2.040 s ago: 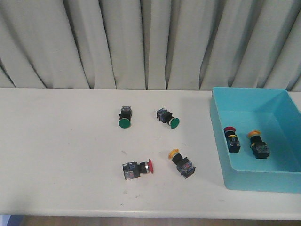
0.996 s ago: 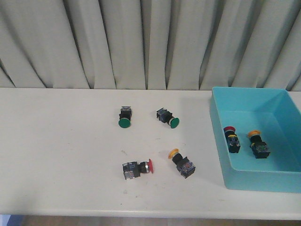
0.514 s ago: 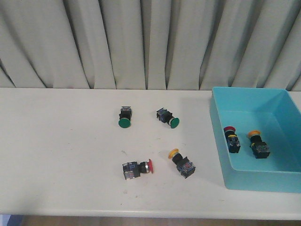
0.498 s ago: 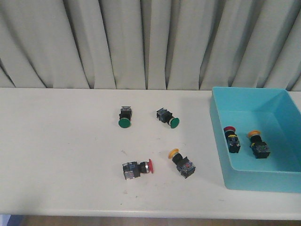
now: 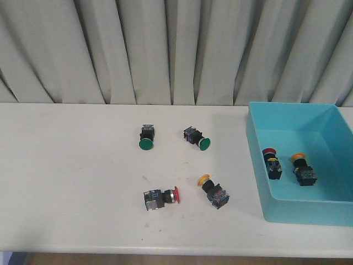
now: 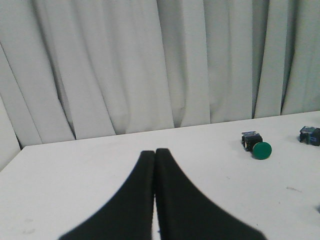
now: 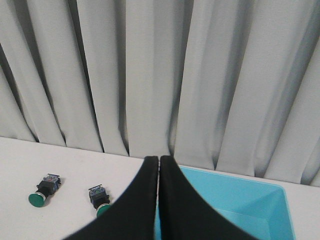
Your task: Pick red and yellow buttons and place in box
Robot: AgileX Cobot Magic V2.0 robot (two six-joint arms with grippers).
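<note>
The left gripper [image 6: 154, 152] has its fingers pressed together, holding nothing; the right gripper [image 7: 158, 159] is likewise closed and empty. The turquoise box [image 5: 309, 212] sits at the table's [image 5: 66, 182] right end and holds one red button [image 5: 271, 163] and one yellow button [image 5: 303, 168], lying side by side but apart. Another red button [image 5: 161, 197] and yellow button [image 5: 213, 191] lie on the table, near two green buttons [image 5: 145, 137] [image 5: 197, 138].

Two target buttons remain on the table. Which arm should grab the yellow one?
Right, probably. The yellow button lies nearer the box, on the robot's right. Both the right gripper and the left gripper are shut and empty.
</note>
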